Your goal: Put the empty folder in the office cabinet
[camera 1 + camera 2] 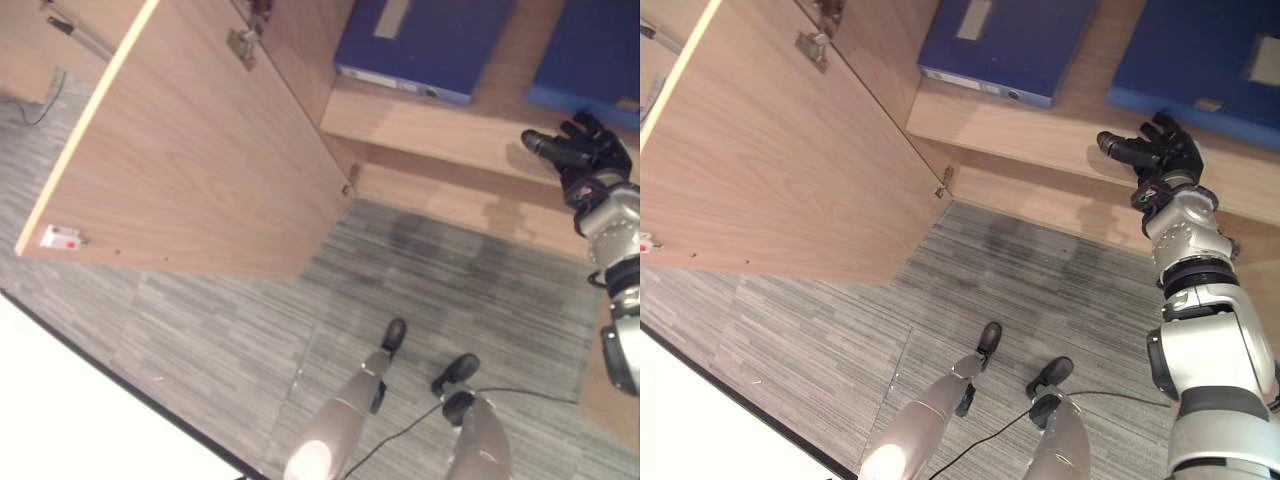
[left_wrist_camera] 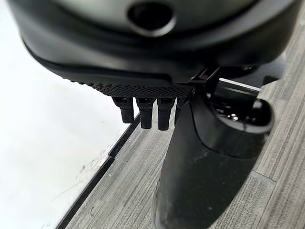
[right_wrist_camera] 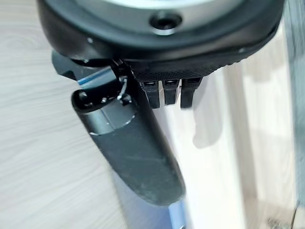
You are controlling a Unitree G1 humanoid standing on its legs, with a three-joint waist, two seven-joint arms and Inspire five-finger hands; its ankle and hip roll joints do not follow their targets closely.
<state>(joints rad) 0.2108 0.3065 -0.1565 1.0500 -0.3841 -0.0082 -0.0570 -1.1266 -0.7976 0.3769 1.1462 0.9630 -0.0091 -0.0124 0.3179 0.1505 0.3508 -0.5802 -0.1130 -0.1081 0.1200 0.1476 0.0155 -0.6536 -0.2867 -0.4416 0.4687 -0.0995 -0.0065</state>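
Silver-grey jointed right arm (image 1: 1200, 330), black bands; dark right hand (image 1: 1160, 150), textured palm.

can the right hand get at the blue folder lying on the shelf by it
Probably yes. The right hand, fingers relaxed and holding nothing, hovers at the wooden cabinet shelf just below the nearer blue folder. The open wooden door stands well aside, and nothing lies between.

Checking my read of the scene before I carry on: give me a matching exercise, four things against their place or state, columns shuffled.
Things:
1. cabinet door
2. right hand
3. blue folder
4. left hand

Place or state:
A. lying flat on the cabinet shelf
B. swung open
C. raised at the shelf's front edge, fingers relaxed, holding nothing
D. hanging over the grey carpet, holding nothing

Pairs: 1-B, 2-C, 3-A, 4-D
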